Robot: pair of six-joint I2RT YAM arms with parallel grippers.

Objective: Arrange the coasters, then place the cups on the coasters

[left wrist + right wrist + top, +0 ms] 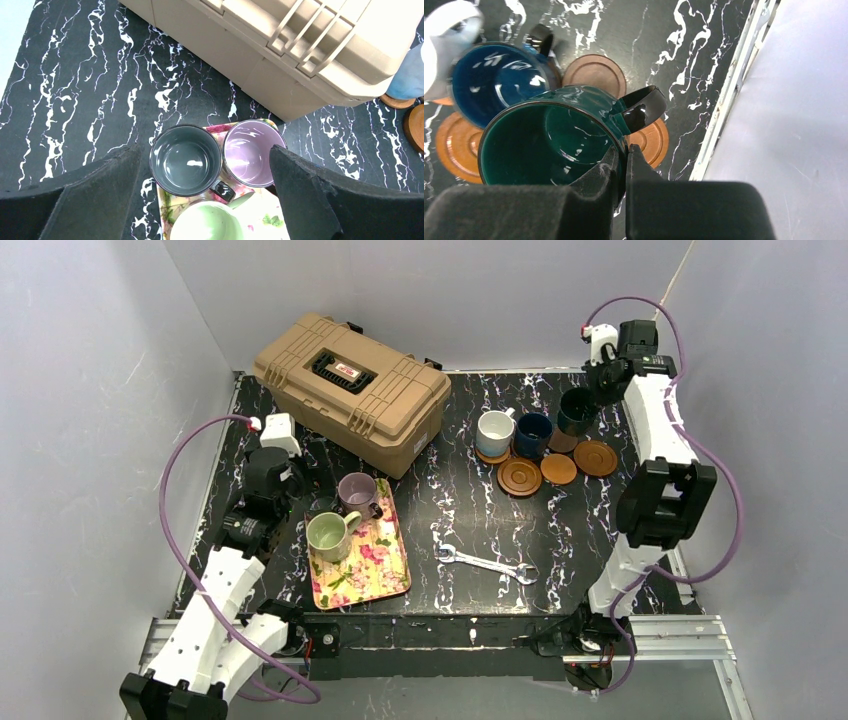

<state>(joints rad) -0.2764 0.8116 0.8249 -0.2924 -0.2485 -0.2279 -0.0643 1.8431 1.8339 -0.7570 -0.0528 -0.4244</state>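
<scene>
My right gripper is shut on the rim of a dark green cup, holding it tilted just above the coasters at the back right. Beneath it lie a brown coaster and an orange coaster. A navy cup and a white cup stand beside them, the white one on a coaster. A dark rimmed coaster and a small orange one lie in front. My left gripper hangs open above a dark grey-teal cup, a mauve cup and a pale green cup.
The floral tray sits at the front left under the mauve and pale green cups. A tan toolbox fills the back left. A wrench lies mid-table in front. The table's right rail runs close to the held cup.
</scene>
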